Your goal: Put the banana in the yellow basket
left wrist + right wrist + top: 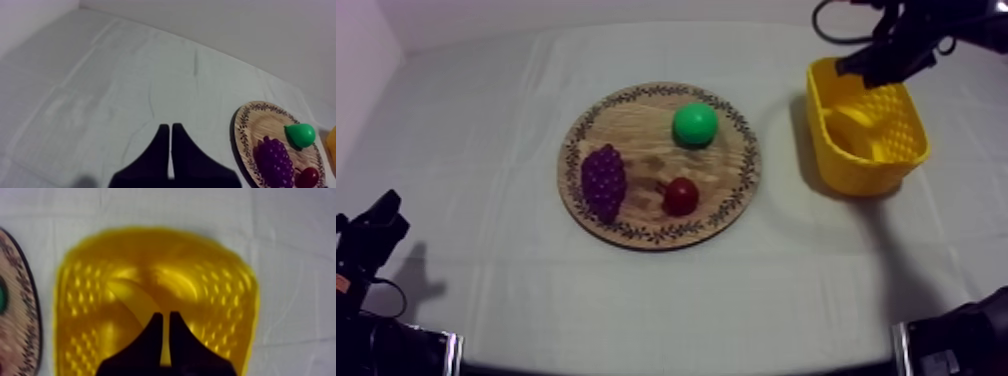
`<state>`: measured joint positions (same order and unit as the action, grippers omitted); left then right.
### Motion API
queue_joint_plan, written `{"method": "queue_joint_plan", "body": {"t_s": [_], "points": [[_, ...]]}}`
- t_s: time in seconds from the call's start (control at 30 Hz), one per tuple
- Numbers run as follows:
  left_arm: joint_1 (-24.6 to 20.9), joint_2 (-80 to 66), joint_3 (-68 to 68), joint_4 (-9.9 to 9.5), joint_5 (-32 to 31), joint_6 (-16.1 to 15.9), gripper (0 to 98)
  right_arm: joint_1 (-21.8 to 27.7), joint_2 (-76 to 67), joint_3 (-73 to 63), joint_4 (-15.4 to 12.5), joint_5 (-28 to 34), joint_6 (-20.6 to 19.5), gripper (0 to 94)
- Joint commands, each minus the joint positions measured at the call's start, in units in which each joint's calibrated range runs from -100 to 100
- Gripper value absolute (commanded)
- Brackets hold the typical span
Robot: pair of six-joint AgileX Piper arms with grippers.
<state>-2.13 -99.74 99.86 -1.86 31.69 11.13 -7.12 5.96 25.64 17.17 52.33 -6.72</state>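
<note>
The banana [855, 124] lies inside the yellow basket [868, 176] at the table's right side, and my right gripper [858, 66] hovers above the basket's far rim. From the right wrist, that gripper [166, 314] is shut on nothing, its fingers forming a narrow wedge over the basket [225, 288], with the banana [134, 299] curved across the floor just beyond the tips. The round wooden board [636, 130] sits mid-table with no banana on it. My left gripper [384, 212] rests low at the left, shut [167, 125] over bare cloth.
On the board are a bunch of grapes [603, 180], a green pear [694, 124] and a small red fruit [681, 196]. The left wrist view shows the board [255, 120] with the grapes [275, 160], pear [301, 134] and red fruit [307, 177].
</note>
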Motion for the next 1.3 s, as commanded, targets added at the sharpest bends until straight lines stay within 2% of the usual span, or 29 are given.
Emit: {"method": "queue_joint_plan", "body": {"t_s": [0.0,0.1,0.2,0.3,0.43,0.57,0.7,0.83,1.03,1.13,1.27], "points": [[0.00,-0.01,0.03,-0.02,0.00,-0.02,0.1,0.03,-3.02,-5.08,-0.93,1.37,0.42,3.6],[0.00,-0.01,0.03,-0.02,0.00,-0.02,0.1,0.32,-7.86,-8.34,-2.32,1.78,0.92,4.2],[0.00,-0.01,0.03,-0.02,0.00,-0.02,0.1,1.25,-14.09,-5.92,-2.79,-1.86,0.58,3.6],[0.00,-0.01,0.03,-0.02,0.00,-0.02,0.1,3.02,-21.73,2.48,-2.77,-9.59,-0.45,2.6],[0.00,-0.01,0.03,-0.02,0.00,-0.02,0.1,6.02,-32.77,19.37,-3.87,-23.35,-0.49,1.1],[0.00,-0.01,0.03,-0.02,0.00,-0.02,0.1,7.10,-42.75,36.66,-6.83,-33.59,2.14,0.7],[0.00,-0.01,0.03,-0.02,0.00,-0.02,0.1,6.26,-52.02,51.28,-11.41,-39.70,6.94,0.6],[0.00,-0.01,0.03,-0.02,0.00,-0.02,0.1,3.70,-60.65,61.50,-15.53,-41.01,11.58,0.6],[0.00,-0.01,0.03,-0.02,0.00,-0.02,0.1,1.73,-72.19,71.24,-19.61,-39.51,16.15,0.6],[0.00,-0.01,0.03,-0.02,0.00,-0.02,0.1,2.09,-78.15,72.99,-22.06,-35.68,18.68,0.6],[0.00,-0.01,0.03,-0.02,0.00,-0.02,0.1,2.77,-86.53,73.69,-23.39,-28.26,19.86,0.6]]}}
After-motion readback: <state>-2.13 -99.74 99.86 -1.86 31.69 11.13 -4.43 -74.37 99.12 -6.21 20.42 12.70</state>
